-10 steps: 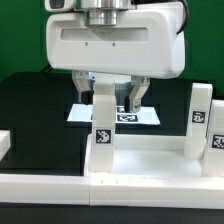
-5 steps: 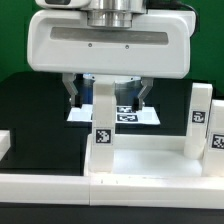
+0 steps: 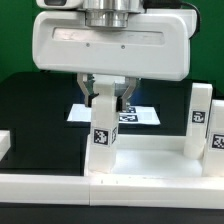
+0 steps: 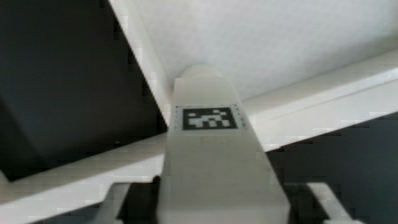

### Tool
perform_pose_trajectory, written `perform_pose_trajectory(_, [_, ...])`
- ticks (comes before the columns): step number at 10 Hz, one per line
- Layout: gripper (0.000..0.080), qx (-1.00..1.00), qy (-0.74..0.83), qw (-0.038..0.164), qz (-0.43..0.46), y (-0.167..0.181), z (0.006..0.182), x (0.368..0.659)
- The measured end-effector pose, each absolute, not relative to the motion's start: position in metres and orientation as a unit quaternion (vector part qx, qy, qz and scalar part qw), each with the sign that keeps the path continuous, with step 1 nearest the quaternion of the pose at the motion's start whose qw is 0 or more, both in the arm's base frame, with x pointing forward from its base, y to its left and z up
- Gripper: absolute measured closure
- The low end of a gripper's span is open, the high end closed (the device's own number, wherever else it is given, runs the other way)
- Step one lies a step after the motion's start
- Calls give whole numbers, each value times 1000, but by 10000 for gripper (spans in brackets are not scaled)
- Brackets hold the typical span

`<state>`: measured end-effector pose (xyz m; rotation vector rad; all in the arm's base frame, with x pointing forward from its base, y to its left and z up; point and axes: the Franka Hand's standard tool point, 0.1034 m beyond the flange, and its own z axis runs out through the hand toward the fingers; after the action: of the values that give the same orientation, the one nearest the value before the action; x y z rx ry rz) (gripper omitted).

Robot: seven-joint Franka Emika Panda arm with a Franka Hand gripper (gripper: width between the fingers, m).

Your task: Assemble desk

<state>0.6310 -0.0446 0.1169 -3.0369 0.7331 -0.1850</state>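
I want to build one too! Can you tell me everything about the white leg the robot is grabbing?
The leg is a white, plastic-looking square-section post that stands upright on the desk panel, near its corner on the exterior view's left. A black-and-white square tag sits on its front face. The gripper comes from above, with a finger on each side of the leg's top. The wrist view shows the same post with a tag, running down to the panel.

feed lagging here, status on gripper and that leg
Gripper shut on leg, fingers clamping its top. Leg upright on desk panel. Second leg off to exterior view's right, clear.
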Motion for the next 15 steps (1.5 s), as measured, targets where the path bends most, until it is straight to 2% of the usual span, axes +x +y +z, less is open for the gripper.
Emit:
perform_pose_trajectory(3, [514,-885,462,20,-53,-46,116,630])
perform_pose_trajectory(5, [514,-779,624,53,-34,-48,116,629])
perform_pose_trajectory(6, [514,-722,688,63,-26,-45,116,629])
perform_pose_trajectory(10, [512,-655,753,65,-20,-44,115,630])
perform_pose_trajectory(11, [411,-686,724,64,-22,-43,115,629])
perform_pose_trajectory(12, [238,-731,679,62,-23,-40,113,628])
perform_pose_trajectory(13, [238,-791,609,59,-27,-39,113,628])
perform_pose_trajectory(14, [165,-838,542,53,-24,-38,112,626])
perform_pose_trajectory(15, [154,-849,526,53,-27,-39,112,626])
